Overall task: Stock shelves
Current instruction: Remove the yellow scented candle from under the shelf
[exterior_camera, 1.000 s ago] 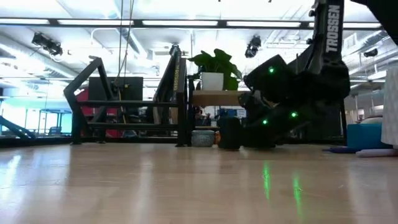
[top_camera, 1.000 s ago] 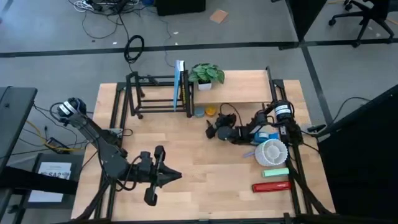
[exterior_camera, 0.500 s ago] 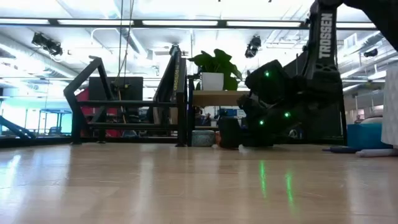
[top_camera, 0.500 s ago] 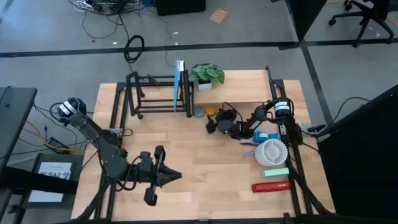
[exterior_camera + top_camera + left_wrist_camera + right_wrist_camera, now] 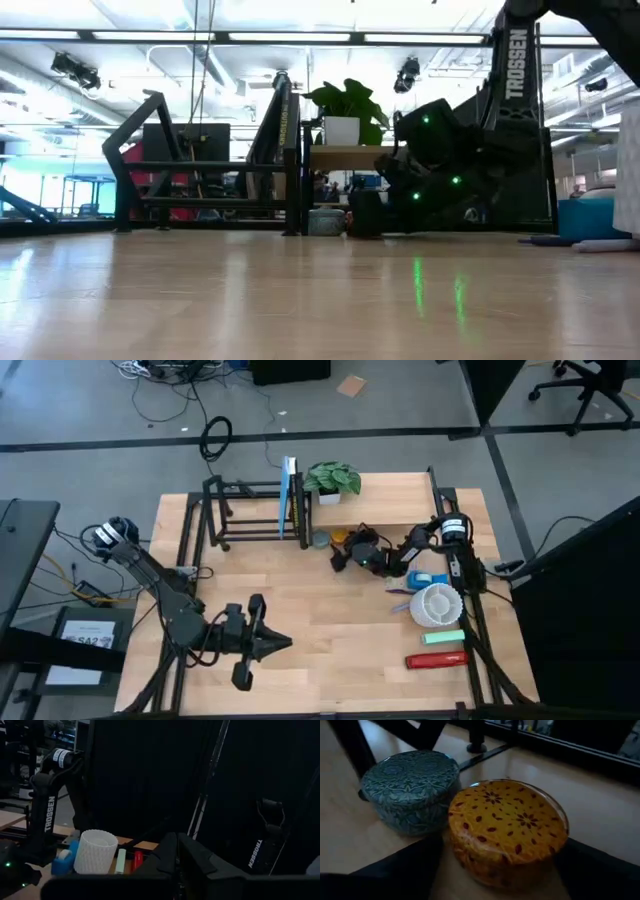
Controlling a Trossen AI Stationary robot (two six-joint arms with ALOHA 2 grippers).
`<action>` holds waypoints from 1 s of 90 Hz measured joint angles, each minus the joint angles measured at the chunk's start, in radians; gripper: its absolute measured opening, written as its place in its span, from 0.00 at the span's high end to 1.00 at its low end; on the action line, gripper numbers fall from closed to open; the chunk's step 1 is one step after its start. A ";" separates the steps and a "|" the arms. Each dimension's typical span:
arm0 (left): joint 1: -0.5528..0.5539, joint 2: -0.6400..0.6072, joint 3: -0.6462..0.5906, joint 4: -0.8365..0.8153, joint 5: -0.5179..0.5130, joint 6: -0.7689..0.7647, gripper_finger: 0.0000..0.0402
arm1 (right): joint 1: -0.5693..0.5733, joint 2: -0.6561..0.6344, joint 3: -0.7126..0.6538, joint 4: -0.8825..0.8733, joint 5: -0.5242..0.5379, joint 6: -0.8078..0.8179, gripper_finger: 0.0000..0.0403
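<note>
The right claw (image 5: pixel 345 553), open, straddles the orange tin (image 5: pixel 507 830) beside the teal tin (image 5: pixel 410 790) in front of the plank shelf (image 5: pixel 390 500) at the surface's far edge; next: close and lift.

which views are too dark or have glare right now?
Left wrist view: mostly black, the white cup and things by it are visible. Right wrist view: dim, orange tin readable, its own fingers dark. Low view: green LED reflections on the table.

White cup (image 5: pixel 95 851) by blue obj. (image 5: pixel 62 861)
</note>
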 joint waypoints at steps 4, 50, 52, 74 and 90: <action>0.000 0.000 0.000 0.000 0.000 0.000 1.00 | 0.000 0.000 0.000 0.000 -0.009 -0.009 0.19; 0.000 0.000 0.000 0.000 0.000 0.000 1.00 | 0.024 -0.002 0.001 0.000 -0.070 -0.070 0.31; 0.000 0.000 0.000 0.000 0.000 0.000 1.00 | 0.029 -0.002 0.001 -0.001 -0.070 -0.070 0.31; 0.000 0.000 0.000 0.000 0.000 0.000 1.00 | 0.107 -0.004 0.002 -0.001 -0.167 -0.027 0.37; 0.000 0.000 0.000 -0.031 0.000 0.000 1.00 | 0.214 -0.029 0.000 -0.017 -0.275 0.007 0.35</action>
